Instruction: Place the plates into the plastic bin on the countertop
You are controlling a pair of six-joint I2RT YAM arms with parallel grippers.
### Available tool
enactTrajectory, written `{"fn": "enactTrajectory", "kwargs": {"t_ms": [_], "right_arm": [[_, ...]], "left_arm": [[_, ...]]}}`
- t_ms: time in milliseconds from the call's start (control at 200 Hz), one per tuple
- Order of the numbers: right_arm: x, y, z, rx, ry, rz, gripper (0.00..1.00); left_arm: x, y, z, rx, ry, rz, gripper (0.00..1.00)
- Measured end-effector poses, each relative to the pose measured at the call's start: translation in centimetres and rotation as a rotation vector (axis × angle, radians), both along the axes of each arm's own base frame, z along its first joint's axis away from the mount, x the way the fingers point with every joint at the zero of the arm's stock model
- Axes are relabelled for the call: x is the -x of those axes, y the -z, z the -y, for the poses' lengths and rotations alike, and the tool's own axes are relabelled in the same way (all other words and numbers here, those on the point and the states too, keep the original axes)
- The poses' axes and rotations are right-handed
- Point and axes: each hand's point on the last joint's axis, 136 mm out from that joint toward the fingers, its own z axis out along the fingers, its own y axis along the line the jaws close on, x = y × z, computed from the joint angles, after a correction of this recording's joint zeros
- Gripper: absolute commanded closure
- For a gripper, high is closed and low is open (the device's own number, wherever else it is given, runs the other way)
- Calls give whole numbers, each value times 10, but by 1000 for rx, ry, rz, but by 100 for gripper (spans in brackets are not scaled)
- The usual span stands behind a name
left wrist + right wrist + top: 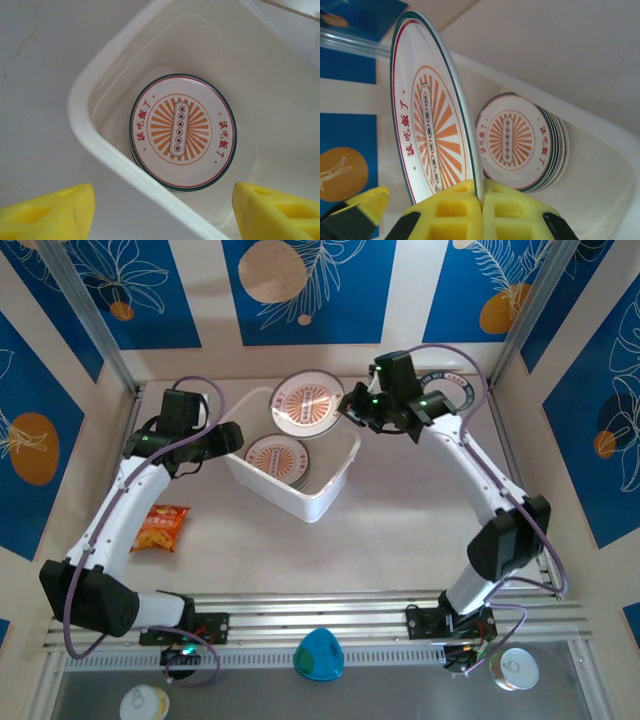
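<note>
The right gripper [481,197] pinches a sunburst plate [307,403] by its rim, upper centre, above the plastic bin [318,502]; the left gripper [162,215] hangs open over the stacked plates [182,132]

Plate stack [277,459] in bin [322,502]; snack packet [160,528] left of bin.

Stack inside plastic bin [300,502]: lower plates [561,146] hidden under top one, count untellable. Held plate [432,115] over bin's far corner: bottom rim buried between pinched pads of right gripper [482,199]. Plate beyond bin's right end [465,390]: half covered by right arm [470,455], centre pattern hidden. Left gripper [162,215] above bin's near-left rim: pads cut off by frame's bottom edge. Snack packet [160,528] left of bin: print too small to read.
</note>
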Motion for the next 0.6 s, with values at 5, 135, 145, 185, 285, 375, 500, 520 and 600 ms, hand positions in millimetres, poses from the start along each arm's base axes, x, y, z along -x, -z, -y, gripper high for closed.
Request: {"fn": "enactTrajectory", "kwargs": {"t_ms": [5,135,145,185,285,375,500,520,600], "right_arm": [[0,1,-1,2,-2,-4,100],[-3,31,-25,29,-45,-72,100],[-3,33,-26,31,-46,-77,100],[-4,43,-32,42,-56,-98,100],[-6,64,-44,66,-69,-150,100],[-6,77,-55,78,-76,-187,100],[-1,90,-65,92,-58,-233,100],[1,93,-66,96,-55,-240,100],[7,99,-72,105,-34,-272,100]], "left_arm": [[0,0,0,0,0,0,27],[-2,2,-2,-11,-10,-4,27],[-2,3,-2,-11,-10,-5,27],[-3,5,-3,-13,-12,-11,27],[-7,12,-3,-21,-15,-32,27],[-11,16,-3,-29,-14,-48,27],[-14,20,-5,-38,-13,-57,27],[-14,20,-6,-39,-14,-58,27],[-14,20,-6,-40,-13,-58,27]]}}
